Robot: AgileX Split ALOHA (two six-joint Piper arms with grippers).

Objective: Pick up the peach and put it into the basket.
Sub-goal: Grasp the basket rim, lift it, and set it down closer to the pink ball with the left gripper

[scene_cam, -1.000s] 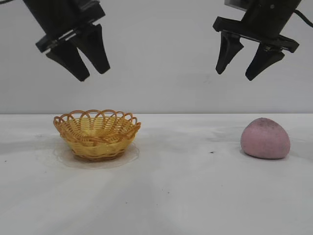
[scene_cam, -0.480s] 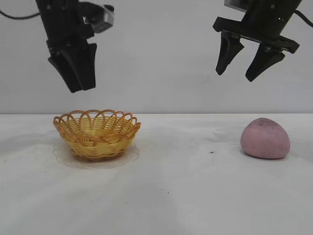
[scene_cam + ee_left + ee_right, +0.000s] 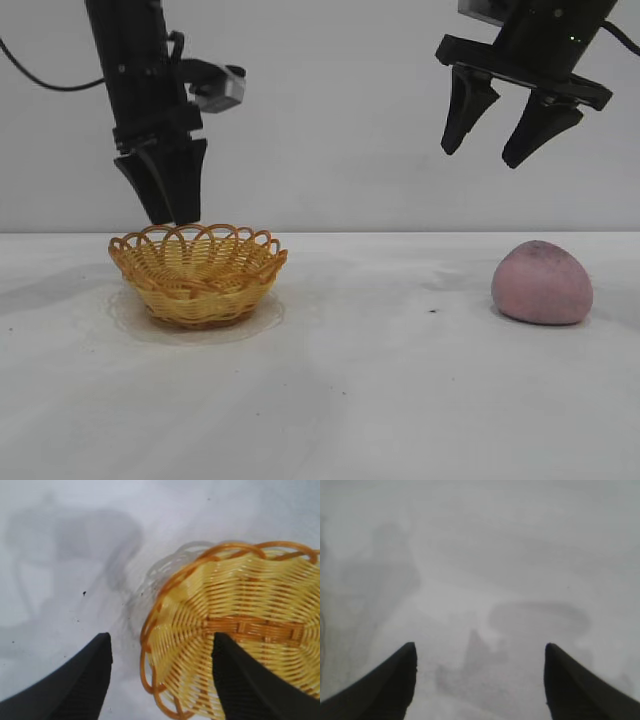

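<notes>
The peach [image 3: 542,283] is a pink-mauve speckled lump on the white table at the right. The yellow wicker basket [image 3: 198,273] with an orange looped rim stands at the left; it also shows in the left wrist view [image 3: 235,630]. My left gripper [image 3: 172,215] hangs open just above the basket's far left rim, one finger over the basket and one over the table [image 3: 159,642]. My right gripper [image 3: 484,155] is open and empty, high above the table and a little left of the peach; in its wrist view [image 3: 479,652] only bare table shows.
The white table [image 3: 380,380] runs across the whole front. A plain grey wall stands behind. A small dark speck [image 3: 433,311] lies on the table left of the peach.
My left arm has turned and come down from high above to just over the basket's rim. The right arm, the peach and the basket have not moved.
</notes>
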